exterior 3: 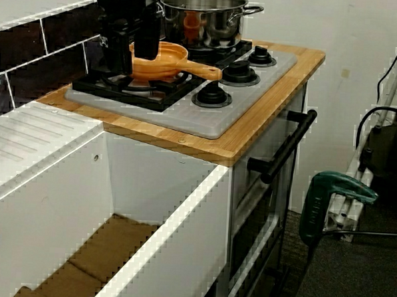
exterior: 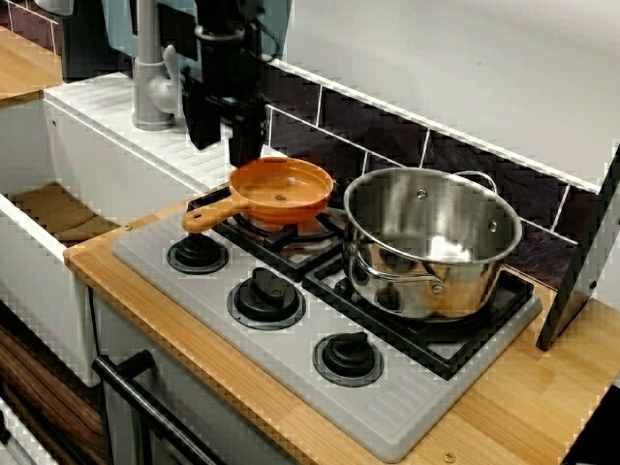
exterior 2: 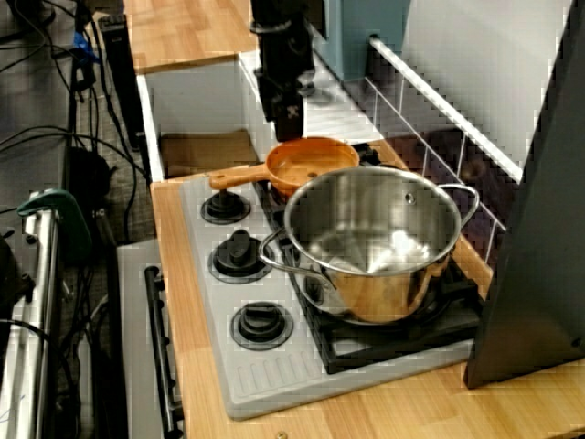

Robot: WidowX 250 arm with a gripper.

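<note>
My black gripper point(exterior: 225, 140) hangs open over the back-left rim of an orange pan point(exterior: 281, 189), nothing held between its fingers. The pan rests on the rear-left burner, its handle point(exterior: 208, 215) pointing toward the front-left knob. From the sink side, the gripper point(exterior 3: 131, 55) has one finger point(exterior 3: 147, 43) above the pan point(exterior 3: 164, 59) and the other outside the rim; whether they touch it I cannot tell. From the stove's right end, the gripper point(exterior 2: 283, 105) stands just behind the pan point(exterior 2: 311, 163). A steel pot point(exterior: 431, 242) sits empty on the right burner.
The grey stove plate point(exterior: 291, 373) carries three black knobs point(exterior: 266, 295) along its front. A white sink point(exterior 3: 147, 239) with a draining board and a grey tap point(exterior: 150, 82) lies left of the stove. Dark tiles back the burners. A dark panel point(exterior: 581, 276) leans at the right.
</note>
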